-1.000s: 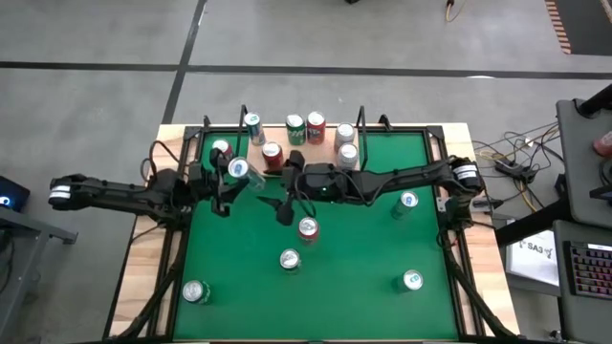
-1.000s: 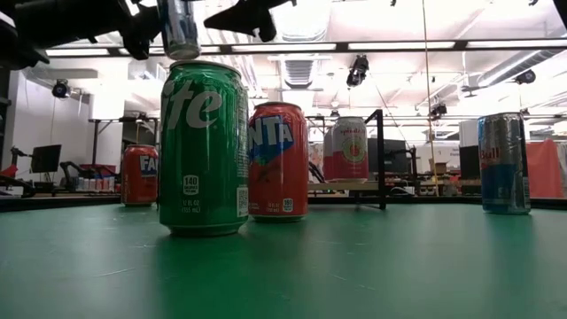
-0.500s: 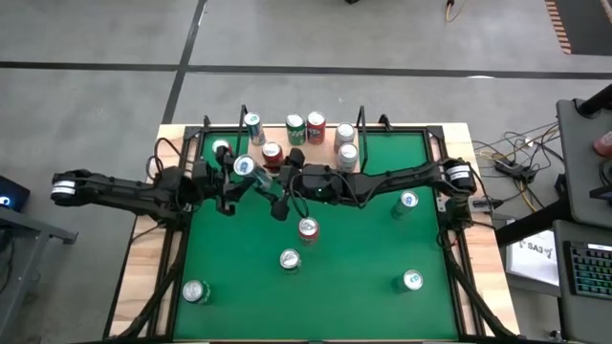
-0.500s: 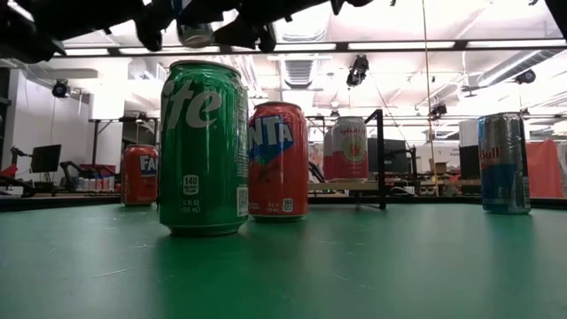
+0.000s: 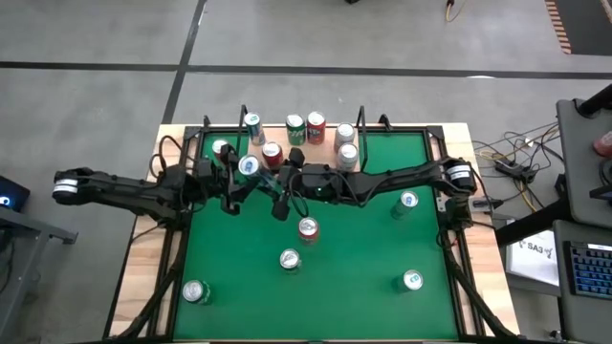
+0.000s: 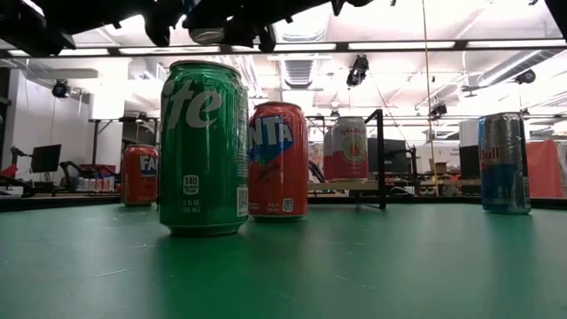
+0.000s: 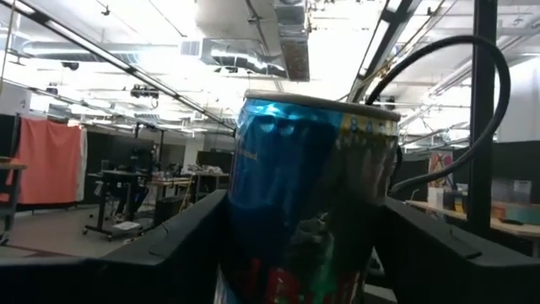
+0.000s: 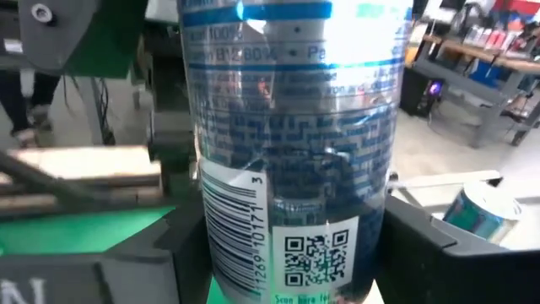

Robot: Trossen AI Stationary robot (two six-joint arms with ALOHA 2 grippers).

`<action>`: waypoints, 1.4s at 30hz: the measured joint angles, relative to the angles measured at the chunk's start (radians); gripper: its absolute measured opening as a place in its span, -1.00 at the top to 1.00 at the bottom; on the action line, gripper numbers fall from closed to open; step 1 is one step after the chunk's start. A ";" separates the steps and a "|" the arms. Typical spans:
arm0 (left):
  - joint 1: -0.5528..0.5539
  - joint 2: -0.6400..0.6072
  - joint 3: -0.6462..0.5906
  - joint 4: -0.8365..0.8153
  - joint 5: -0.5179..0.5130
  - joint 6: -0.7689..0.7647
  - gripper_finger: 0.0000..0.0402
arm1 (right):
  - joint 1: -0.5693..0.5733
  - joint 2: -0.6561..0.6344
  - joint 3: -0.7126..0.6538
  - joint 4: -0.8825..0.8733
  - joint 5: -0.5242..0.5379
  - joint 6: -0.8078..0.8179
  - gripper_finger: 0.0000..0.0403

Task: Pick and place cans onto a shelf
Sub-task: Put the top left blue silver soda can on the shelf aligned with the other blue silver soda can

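Left gripper [image 5: 239, 178] and right gripper [image 5: 272, 194] meet in the air on one blue can [image 5: 249, 166]. Each has its two fingers set against opposite sides of the can, partly open to the can's width. The can leans, its silver top toward the shelf [image 5: 330, 141], which lies just beyond the two grippers.

Past the left fingers [image 7: 181, 232] the can [image 7: 316, 211] shows glossy blue with a red patch low down; its lettering cannot be read there. Past the right fingers [image 8: 426, 241] its back panel [image 8: 291, 169] carries fine print with "100%" and "80%", a barcode with digits running up its side, and a QR code.

In the low view the can [image 6: 208, 34] hangs above a green can [image 6: 204, 146] lettered "ite" with a "140" calorie mark. Behind that stands a red can [image 6: 277, 159] reading "NTA". Another red can [image 6: 140, 175], marked "FA", is off to one side. Far to the other side stands a blue and silver Red Bull can [image 6: 504, 163]. A pink and white can [image 6: 351, 149] stands on the shelf; its script is too small to read.
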 joint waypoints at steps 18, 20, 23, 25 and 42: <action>0.000 -0.192 -0.006 -0.195 0.184 0.087 -0.43 | -0.031 -0.282 -0.184 -0.159 -0.482 0.002 -0.13; 0.000 -0.182 -0.006 -0.194 0.223 0.085 -0.43 | -0.044 -0.307 -0.256 -0.033 -0.648 0.001 -0.13; -0.001 -0.156 -0.006 -0.182 0.237 0.069 -0.43 | -0.056 -0.318 -0.347 0.167 -0.747 0.032 -0.13; -0.001 -0.129 -0.004 -0.144 0.237 0.049 -0.43 | -0.061 -0.320 -0.393 0.237 -0.747 0.035 -0.13; -0.015 0.172 0.122 -0.053 0.121 0.077 -0.42 | -0.064 -0.315 -0.452 0.285 -0.484 0.029 -0.13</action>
